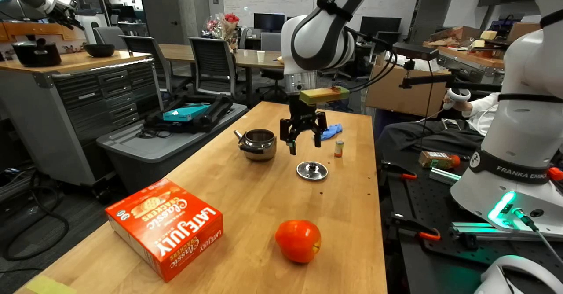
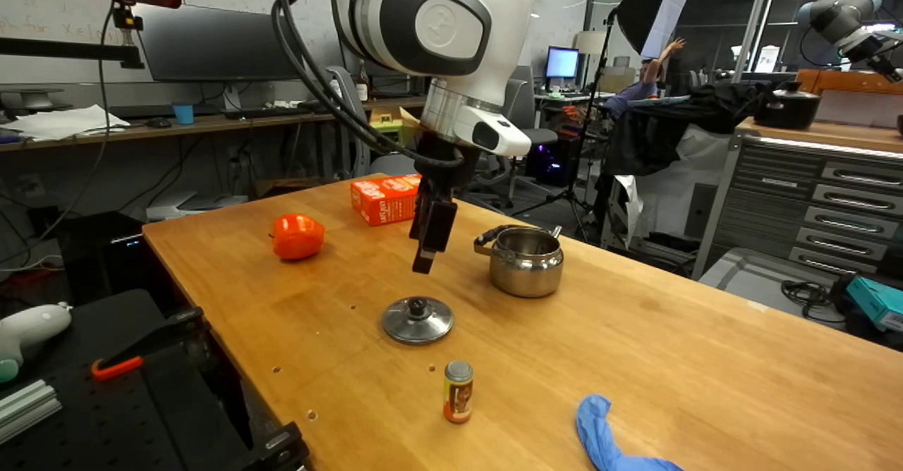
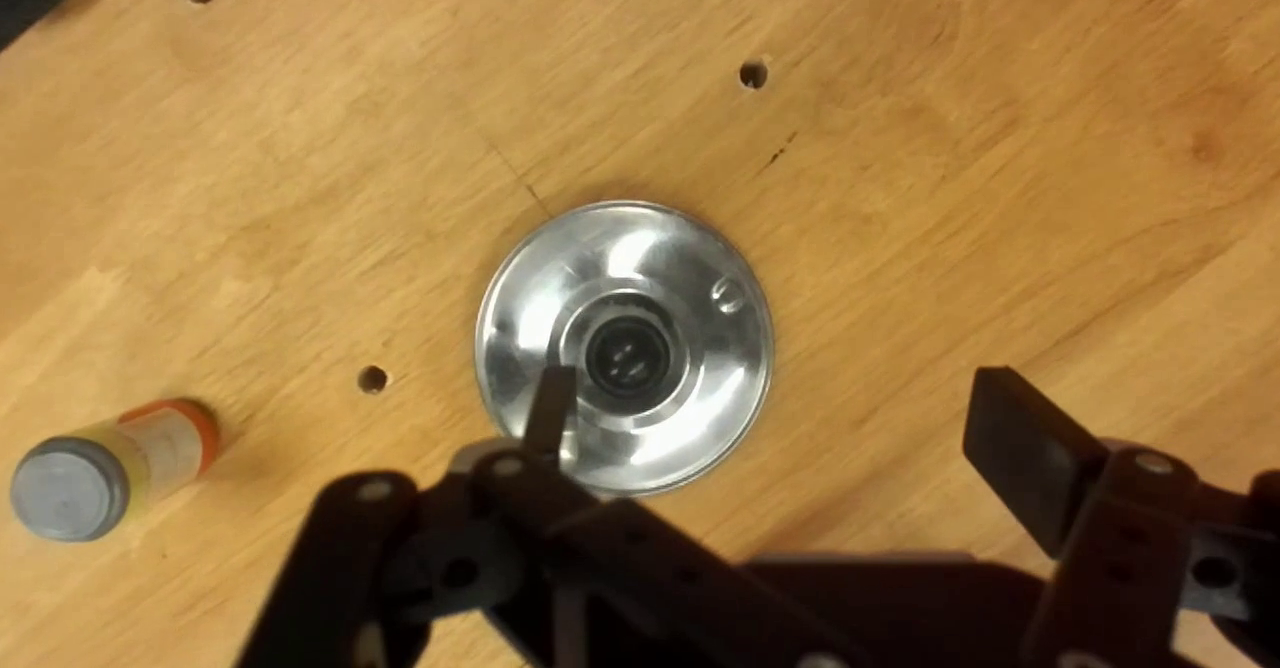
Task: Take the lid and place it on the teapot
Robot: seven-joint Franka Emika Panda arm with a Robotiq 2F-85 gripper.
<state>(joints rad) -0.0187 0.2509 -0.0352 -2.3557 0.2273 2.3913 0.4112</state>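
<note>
Altogether 1 lid (image 2: 417,321), 1 teapot (image 2: 527,272).

Cannot see part of the lid (image 3: 640,338) behind the gripper (image 3: 778,380) in the wrist view. In an exterior view, cannot read the label (image 2: 461,398) on the jar (image 2: 458,390) near the lid; farther from the lid, miss part of the cracker box (image 2: 384,200) behind the gripper, and of the blue object (image 2: 602,443) past the lower edge.
</note>
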